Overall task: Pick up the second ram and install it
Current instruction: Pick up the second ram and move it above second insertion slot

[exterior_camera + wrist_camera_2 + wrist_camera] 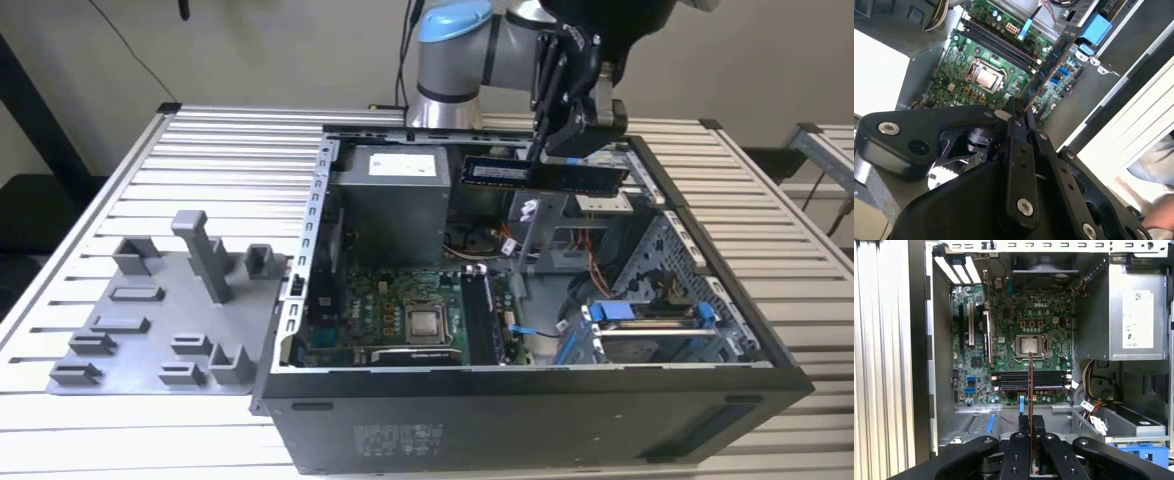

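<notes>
Exterior view: the pincer (561,150) clamps the ram (541,176) by its upper edge, above the open case (534,420). Second wrist view: it shows edge-on against the motherboard (959,70). First wrist view: likewise. Likely light, stiff, brittle; edges suit gripping.

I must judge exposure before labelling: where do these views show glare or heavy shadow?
Second wrist view: the power supply's label is washed out to plain white, while the motherboard is well lit. First wrist view: the light is even, and the table slats are bright but not washed out. Exterior view: the case interior is dim below the second ram, held in the gripper.
</notes>
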{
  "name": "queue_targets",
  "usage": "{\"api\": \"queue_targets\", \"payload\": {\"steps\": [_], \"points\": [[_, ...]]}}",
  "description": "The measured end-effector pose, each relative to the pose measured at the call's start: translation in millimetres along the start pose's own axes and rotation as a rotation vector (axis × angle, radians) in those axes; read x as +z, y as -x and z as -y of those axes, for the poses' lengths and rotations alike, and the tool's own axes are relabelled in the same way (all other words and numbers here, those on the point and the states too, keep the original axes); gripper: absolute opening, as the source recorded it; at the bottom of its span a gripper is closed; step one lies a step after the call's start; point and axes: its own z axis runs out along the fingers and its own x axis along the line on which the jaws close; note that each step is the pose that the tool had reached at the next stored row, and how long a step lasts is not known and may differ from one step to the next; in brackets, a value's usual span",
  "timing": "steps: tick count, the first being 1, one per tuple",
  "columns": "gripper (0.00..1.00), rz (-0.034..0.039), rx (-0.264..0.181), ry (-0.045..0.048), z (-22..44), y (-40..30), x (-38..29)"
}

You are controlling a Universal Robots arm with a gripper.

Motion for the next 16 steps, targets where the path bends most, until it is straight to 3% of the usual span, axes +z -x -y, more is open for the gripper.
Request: {"api": "queue_targets", "payload": {"steps": [6, 16], "points": [[0.14, 0.0000, 0.000, 0.0000, -0.2, 6.0, 0.4], [0.14, 0.0000, 0.000, 0.0000, -1.2, 33.6, 2.0]]}}
